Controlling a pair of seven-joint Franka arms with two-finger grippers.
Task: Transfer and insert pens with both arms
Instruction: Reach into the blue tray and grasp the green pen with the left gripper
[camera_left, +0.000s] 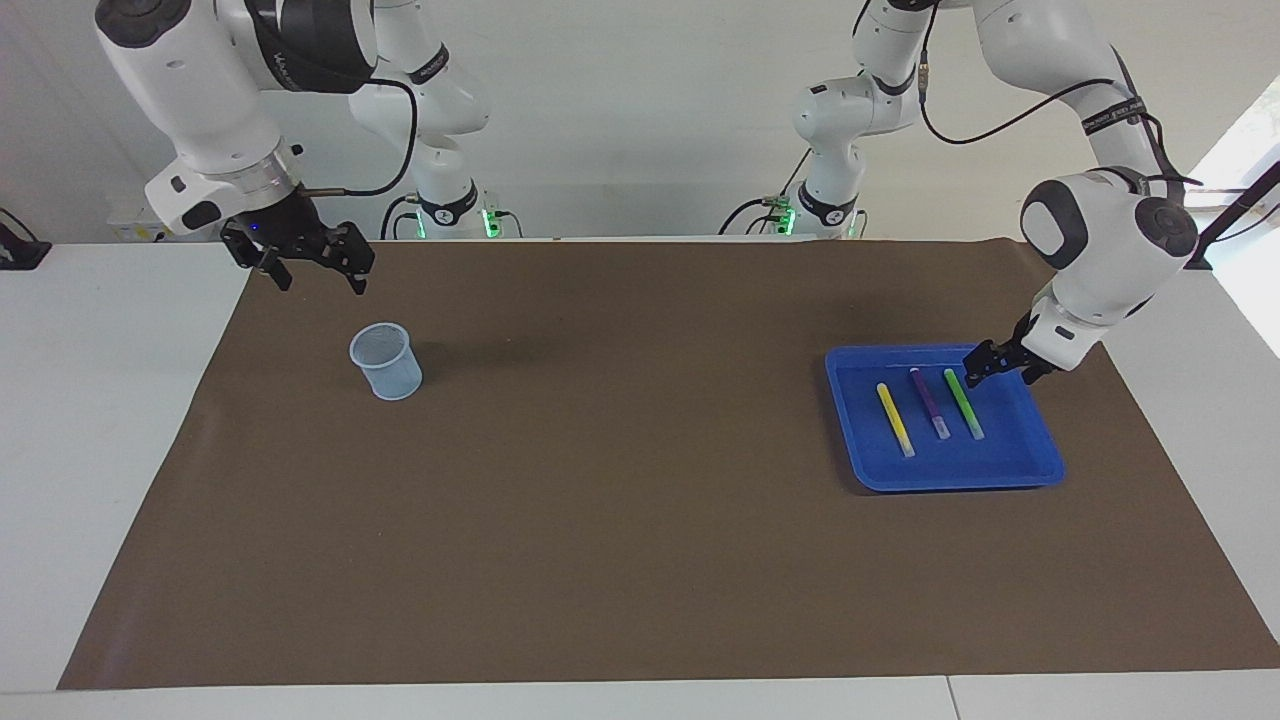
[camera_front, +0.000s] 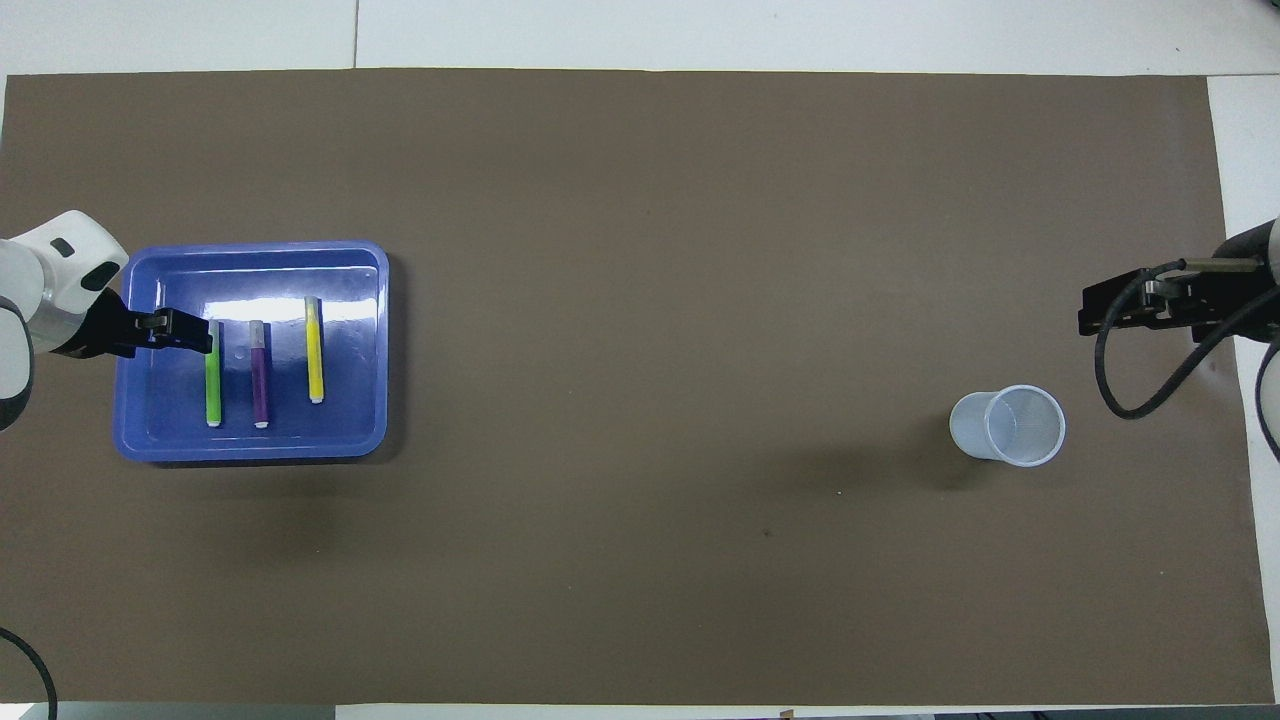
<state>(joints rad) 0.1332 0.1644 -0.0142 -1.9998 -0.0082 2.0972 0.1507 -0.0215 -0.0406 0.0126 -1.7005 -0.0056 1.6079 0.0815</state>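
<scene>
**Left gripper low at the green pen; no pen moved so far**

Surface: white table, brown mat (camera_left: 620, 520) covering most of it, pale wall at my back.

Seen from my own end:

- My right gripper (camera_left: 310, 262) hangs in the air above the mat edge, toward my right arm's end of the table. Fingers apart, nothing in them. This arm is waiting.
- The mesh cup (camera_left: 385, 361) stands upright on the mat, a little nearer to me than that gripper. Nothing is in it, as far as the overhead view shows.
- My left gripper (camera_left: 978, 362) is low over the blue tray (camera_left: 950, 478), at the far end of the green pen (camera_left: 963, 402). Its fingers are apart, and it does not grip the pen yet.
- In the tray the three pens lie side by side, apart from one another: green nearest my left arm's end, purple pen (camera_left: 929, 402) in the middle, yellow pen (camera_left: 894, 419) toward the table centre. Pale ends point away from me.

Progress: judged at the very start. All three pens lie in the tray; none is lifted, handed over or inserted. Left to do, by my reading: grasp the green pen, pass it to the right gripper, drop it into the cup, then repeat for the other two.
</scene>
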